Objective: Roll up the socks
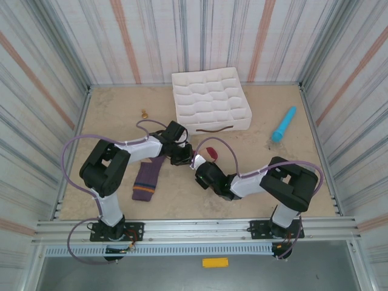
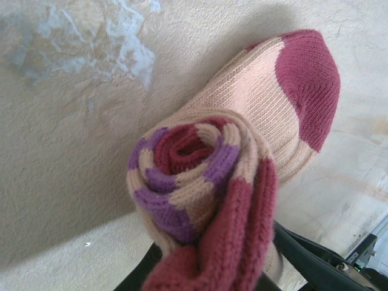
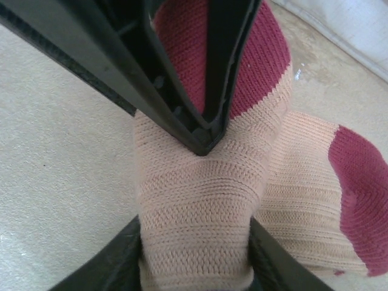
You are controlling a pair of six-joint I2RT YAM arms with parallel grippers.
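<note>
The purple sock (image 1: 146, 180) lies flat on the table, left of both grippers. The beige sock (image 3: 194, 200) is partly rolled; its dark red toe (image 2: 309, 79) rests on the table. The rolled end (image 2: 194, 182), striped beige, purple and dark red, sits in my left gripper (image 2: 206, 279), which is partly open. My right gripper (image 3: 194, 270) presses the beige sock from both sides, right beside the left gripper's black fingers (image 3: 182, 91). From above, the left gripper (image 1: 180, 159) and the right gripper (image 1: 200, 173) meet at the sock mid-table.
A white compartment tray (image 1: 211, 100) stands at the back centre, with a thin dark strip (image 1: 212, 128) in front of it. A turquoise stick (image 1: 284, 123) lies at the right. A small brown object (image 1: 145, 113) sits at the back left. Striped walls enclose the table.
</note>
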